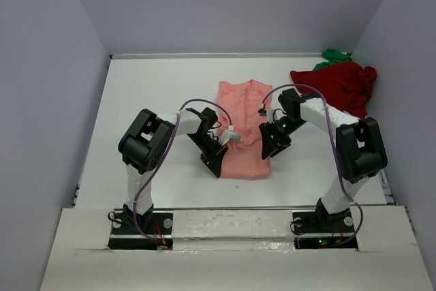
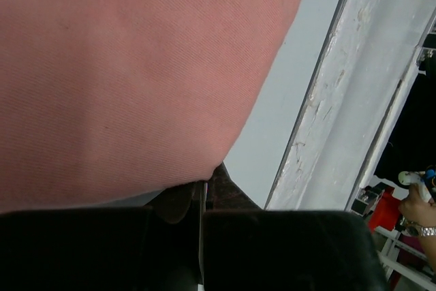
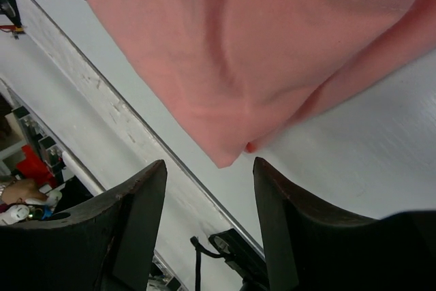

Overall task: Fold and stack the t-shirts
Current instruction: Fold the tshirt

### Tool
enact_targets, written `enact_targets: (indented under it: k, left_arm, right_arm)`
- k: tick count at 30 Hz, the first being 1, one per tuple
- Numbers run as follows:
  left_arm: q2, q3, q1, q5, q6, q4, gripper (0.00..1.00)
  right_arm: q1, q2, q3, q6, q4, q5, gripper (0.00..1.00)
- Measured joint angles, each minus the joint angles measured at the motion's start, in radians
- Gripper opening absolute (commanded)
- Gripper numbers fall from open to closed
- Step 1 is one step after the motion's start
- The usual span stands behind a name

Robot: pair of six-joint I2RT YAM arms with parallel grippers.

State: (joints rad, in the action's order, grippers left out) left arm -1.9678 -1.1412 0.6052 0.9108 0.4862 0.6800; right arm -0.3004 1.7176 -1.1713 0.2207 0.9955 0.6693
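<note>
Three shirts are on the table (image 1: 157,86), and none looks finished. The pink shirt (image 1: 242,110) lies flat mid-table as a narrow lengthwise strip, which suggests its sides have been folded in, though the pictures cannot confirm that. The red shirt (image 1: 337,86) sits crumpled at the far right corner, and the green shirt (image 1: 334,54) shows only as a small bunch behind it, so both look untouched. The left claw (image 1: 216,165) is at the pink shirt's near left corner; its wrist view shows the jaws together with the hem running into their tips, apparently a pinch on the cloth. The right claw (image 1: 267,151) is at the near right corner with its jaws apart, and the corner lies just ahead of them, ungripped. By my reckoning, what remains is the crosswise fold of the pink shirt, both other shirts, and all the stacking.
</note>
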Motion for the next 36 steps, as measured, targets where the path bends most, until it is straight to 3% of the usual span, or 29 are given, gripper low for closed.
enact_targets:
  k: [9,21,36]
  left_arm:
    - [0.000,-0.038,0.003,-0.046,-0.006,-0.002,0.00]
    - [-0.002,-0.055,0.004,-0.069,-0.013,-0.003,0.00]
    - [-0.096,-0.185,0.003,-0.039,-0.051,0.007,0.00]
  right_arm:
    - [0.000,0.127,-0.031,-0.012,0.026,0.046,0.62]
    - [0.000,0.128,-0.033,-0.085,0.024,-0.042,0.58]
    - [0.007,0.101,-0.033,-0.098,0.021,-0.089,0.57]
